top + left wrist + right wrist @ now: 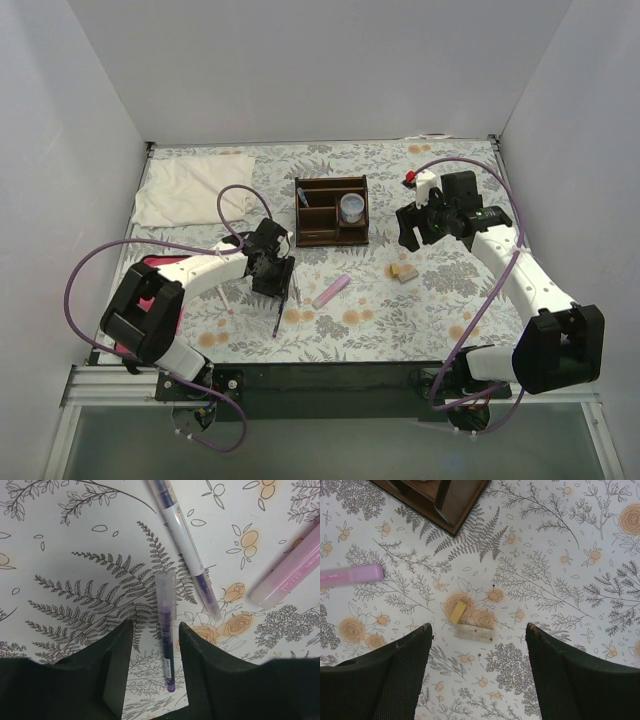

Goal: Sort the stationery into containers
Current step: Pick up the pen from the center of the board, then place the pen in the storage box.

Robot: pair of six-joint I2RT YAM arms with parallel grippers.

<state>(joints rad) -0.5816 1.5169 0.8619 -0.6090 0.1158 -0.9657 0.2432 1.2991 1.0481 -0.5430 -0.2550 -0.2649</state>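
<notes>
The dark brown wooden organiser (332, 212) stands at the middle back; a bluish round cup (351, 208) and a blue pen (303, 197) are in its compartments. My left gripper (280, 288) is open and low over the mat. In the left wrist view its jaws straddle a purple pen (166, 630) without gripping it, and a purple-and-white pen (186, 537) lies just beyond. The pale pink bar (331, 291) lies to its right. My right gripper (412, 236) is open above a tan block (458, 611) and a whitish block (475, 632).
A white folded cloth (195, 190) lies at the back left. A flat magenta object (150, 292) lies under the left arm. A small red thing (409, 180) sits right of the organiser. The organiser's corner (445, 502) shows in the right wrist view.
</notes>
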